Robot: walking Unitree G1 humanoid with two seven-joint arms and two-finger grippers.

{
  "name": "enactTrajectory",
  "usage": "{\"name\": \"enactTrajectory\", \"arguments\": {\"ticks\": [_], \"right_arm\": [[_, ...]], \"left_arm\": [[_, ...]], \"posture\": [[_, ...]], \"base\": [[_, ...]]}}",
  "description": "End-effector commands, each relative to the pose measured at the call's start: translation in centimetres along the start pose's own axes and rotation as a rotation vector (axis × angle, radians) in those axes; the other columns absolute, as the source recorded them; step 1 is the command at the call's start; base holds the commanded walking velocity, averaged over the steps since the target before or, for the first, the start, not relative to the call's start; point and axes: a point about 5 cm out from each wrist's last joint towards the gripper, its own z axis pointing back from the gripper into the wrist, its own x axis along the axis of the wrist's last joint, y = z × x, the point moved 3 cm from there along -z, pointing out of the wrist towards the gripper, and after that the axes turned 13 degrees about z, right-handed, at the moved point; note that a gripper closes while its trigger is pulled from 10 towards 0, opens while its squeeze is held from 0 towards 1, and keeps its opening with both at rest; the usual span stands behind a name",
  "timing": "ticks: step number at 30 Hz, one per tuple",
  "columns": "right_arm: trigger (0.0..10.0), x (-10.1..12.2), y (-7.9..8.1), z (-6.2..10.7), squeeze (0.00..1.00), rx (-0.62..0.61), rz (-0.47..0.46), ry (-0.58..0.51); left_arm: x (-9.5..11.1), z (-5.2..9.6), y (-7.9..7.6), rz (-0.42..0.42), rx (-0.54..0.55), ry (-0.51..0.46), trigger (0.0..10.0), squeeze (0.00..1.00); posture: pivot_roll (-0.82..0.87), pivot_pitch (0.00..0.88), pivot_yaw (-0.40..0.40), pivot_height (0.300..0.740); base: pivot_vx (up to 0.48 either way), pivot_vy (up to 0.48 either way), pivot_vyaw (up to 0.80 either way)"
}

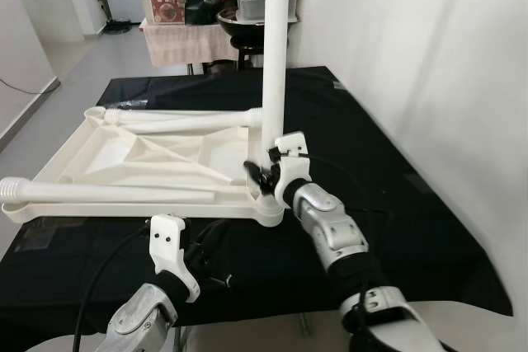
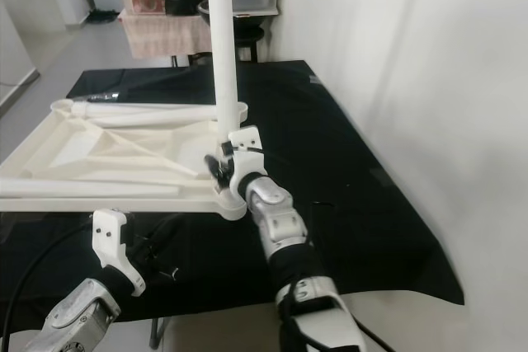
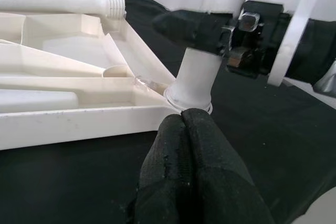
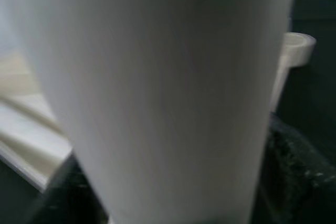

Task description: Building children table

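Left gripper [image 3: 184, 129] sits closest, fingers pressed together, just short of the corner socket. Past it the right gripper [image 1: 268, 172] is clamped on the upright leg [image 1: 275, 55], low down. One leg's in; three more legs [image 1: 107, 193] lie on the upturned tabletop [image 1: 124, 150], not fitted yet.

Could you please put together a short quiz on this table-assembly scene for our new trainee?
1. True or false: the upright leg stands in a corner socket of the upside-down tabletop.
2. Which hand grips the upright leg near its base: A) left hand, B) right hand?
3. How many loose legs lie flat on the tabletop: the far legs and the near leg?

Key: 1 true; 2 B, with the left hand's fingers closed together, holding nothing, low by the tabletop's near corner; 3 three.
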Motion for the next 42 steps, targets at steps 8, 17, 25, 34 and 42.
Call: {"name": "enactTrajectory", "arguments": {"ticks": [8,17,25,34,42], "right_arm": [[10.0,3.0,-1.1,2.2,0.00,0.483,0.203,-0.107],[10.0,2.5,-3.3,1.6,0.00,0.457,0.176,-0.024],[0.0,1.4,-4.8,2.3,0.00,0.458,0.103,0.019],[0.0,-0.2,-6.3,3.8,0.00,0.428,0.100,0.058],[0.0,-5.9,-1.1,5.9,0.00,-0.180,-0.150,0.209]], "left_arm": [[-0.2,-0.1,0.1,0.006,0.003,0.008,10.0,0.00],[-0.2,0.0,0.1,0.003,0.007,0.009,10.0,0.00],[-0.3,0.1,-0.1,-0.002,0.013,0.007,10.0,0.00],[-0.2,0.1,-0.1,-0.001,0.013,0.004,10.0,0.00],[0.4,0.5,0.4,-0.008,0.014,0.003,10.0,0.00]], "posture": [[0.04,0.000,-0.023,0.740],[0.06,0.000,-0.026,0.740],[0.07,0.000,-0.031,0.740],[0.06,0.000,-0.032,0.740],[0.01,0.000,0.003,0.740]], "base": [[0.000,0.000,0.00],[0.000,0.000,0.00],[0.000,0.000,0.00],[0.000,0.000,0.00],[0.000,0.000,0.00]]}}
